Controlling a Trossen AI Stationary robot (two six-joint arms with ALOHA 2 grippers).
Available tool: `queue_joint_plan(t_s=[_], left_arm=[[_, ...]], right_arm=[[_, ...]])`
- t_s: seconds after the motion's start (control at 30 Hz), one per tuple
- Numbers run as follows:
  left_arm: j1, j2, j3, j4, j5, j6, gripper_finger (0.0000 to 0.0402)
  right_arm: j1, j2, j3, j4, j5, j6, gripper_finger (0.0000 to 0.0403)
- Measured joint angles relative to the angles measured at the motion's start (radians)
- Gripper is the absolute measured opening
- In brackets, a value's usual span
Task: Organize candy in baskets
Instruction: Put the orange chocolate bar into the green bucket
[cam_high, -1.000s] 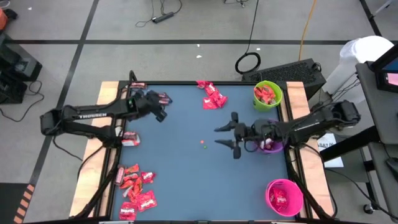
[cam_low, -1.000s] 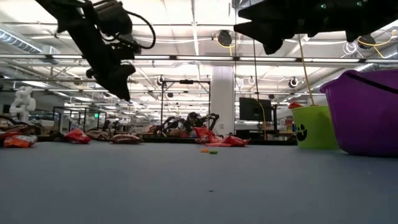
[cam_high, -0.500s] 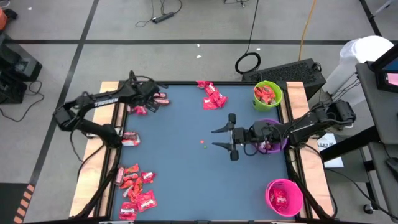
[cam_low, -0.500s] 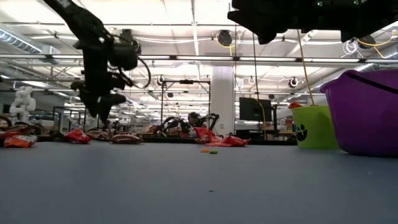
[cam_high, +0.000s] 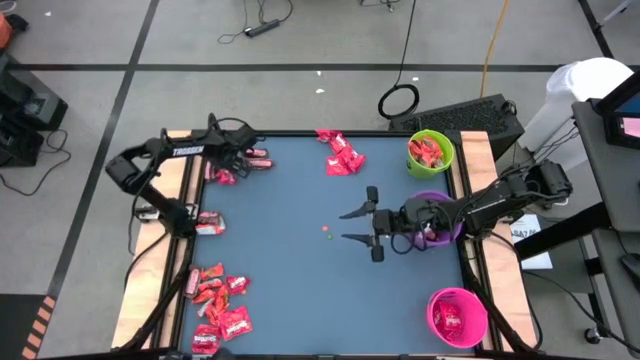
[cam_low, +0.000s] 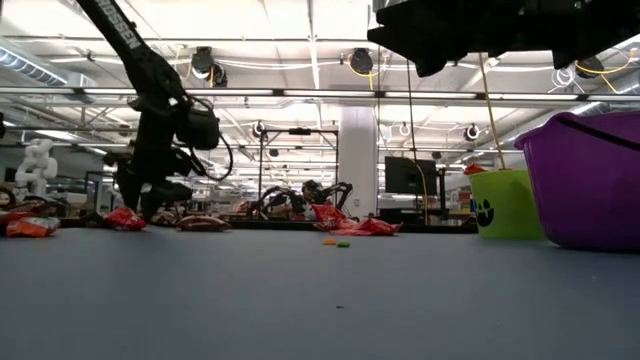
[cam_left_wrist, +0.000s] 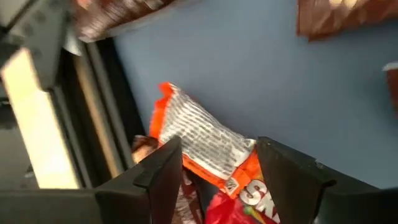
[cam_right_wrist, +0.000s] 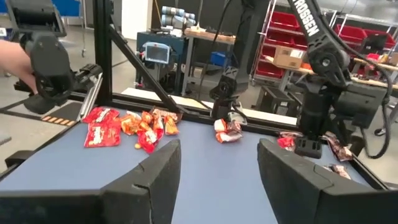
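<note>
My left gripper (cam_high: 232, 163) is open and low over the candy at the table's far left corner (cam_high: 258, 157). In the left wrist view (cam_left_wrist: 217, 155) its fingers stand on either side of an orange-red wrapped sweet with a silvery back (cam_left_wrist: 199, 134). My right gripper (cam_high: 356, 224) is open and empty above the table's middle. The lime green basket (cam_high: 431, 152) and the pink basket (cam_high: 458, 316) hold candy. The purple basket (cam_high: 435, 232) is partly hidden under my right arm. More candy lies at the far middle (cam_high: 340, 155) and near left (cam_high: 215, 300). My left gripper points down with one finger on each side of the orange-red sweet (cam_left_wrist: 186, 124), which lies partly on other candy. I cannot tell whether the fingers touch it.
Two sweets lie at the left edge. A few tiny round dots (cam_high: 327, 232) lie mid-table. Bare blue tabletop (cam_high: 290, 260) lies between the arms. Wooden side rails (cam_high: 150, 260) flank the table. A person's hand (cam_right_wrist: 12, 59) shows beyond the table.
My left gripper has gone toward the table's far left corner and down, from high above the table to just over the candy there. My right gripper has stayed open above the table's middle.
</note>
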Motion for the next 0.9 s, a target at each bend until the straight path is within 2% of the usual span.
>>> queue_joint_plan(t_s=[0.17, 0.27, 0.67, 0.8, 0.9], left_arm=[[0.008, 0.072, 0.010, 0.005, 0.006, 0.005, 0.0212], [0.002, 0.080, 0.010, 0.005, 0.013, 0.009, 0.0195], [0.001, 0.083, 0.007, 0.006, 0.035, 0.114, 0.0021], [-0.038, 0.074, 0.003, 0.000, 0.013, 0.118, 0.0010], [-0.089, 0.042, 0.000, -0.006, 0.035, 0.133, 0.0011]], right_arm=[[0.000, 0.000, 0.000, -0.001, 0.000, 0.009, 0.0201], [0.000, 0.000, 0.000, -0.001, 0.000, 0.014, 0.0201], [0.002, 0.000, 0.000, -0.002, 0.001, 0.013, 0.0201], [0.002, 0.000, 0.000, -0.006, 0.001, 0.013, 0.0201], [0.002, 0.000, 0.000, -0.006, 0.001, 0.012, 0.0201]])
